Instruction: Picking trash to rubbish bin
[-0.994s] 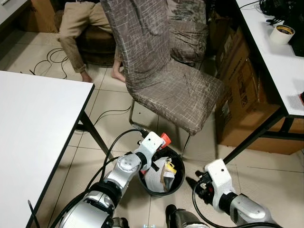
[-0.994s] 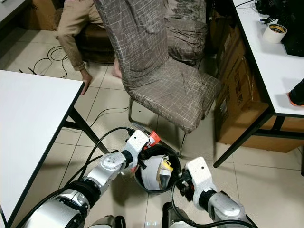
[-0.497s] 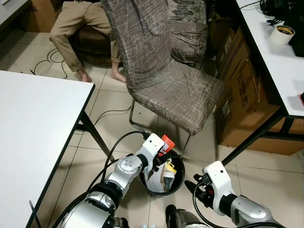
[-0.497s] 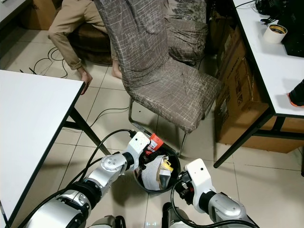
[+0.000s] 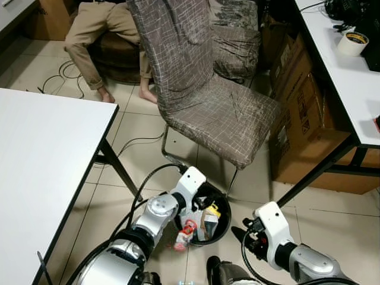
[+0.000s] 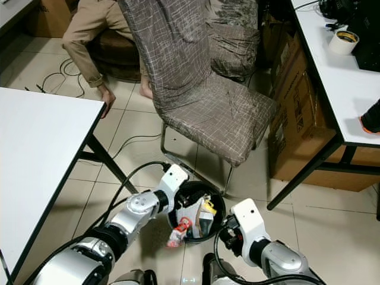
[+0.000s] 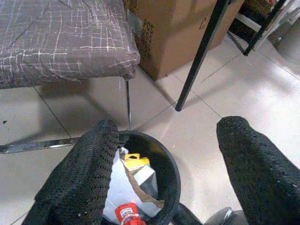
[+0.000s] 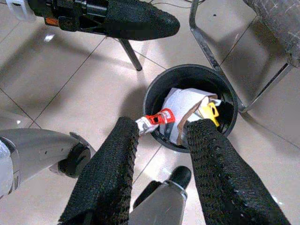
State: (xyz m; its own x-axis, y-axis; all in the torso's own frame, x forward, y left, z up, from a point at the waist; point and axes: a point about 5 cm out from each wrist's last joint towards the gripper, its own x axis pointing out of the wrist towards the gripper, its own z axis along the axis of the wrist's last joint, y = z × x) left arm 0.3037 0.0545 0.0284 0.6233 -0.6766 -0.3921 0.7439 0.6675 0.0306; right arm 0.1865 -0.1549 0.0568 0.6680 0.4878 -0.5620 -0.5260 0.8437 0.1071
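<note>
Two silver jointed arms end in white wrist housings; black cables loop along the left arm (image 5: 155,215). Each gripper's long fingers (image 8: 112,178) wear black knitted-textured covers.

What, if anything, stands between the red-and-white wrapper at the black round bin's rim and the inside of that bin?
Nothing separate does. The red-and-white wrapper hangs over the black round bin's near rim, partly outside, with the open left gripper above.
</note>
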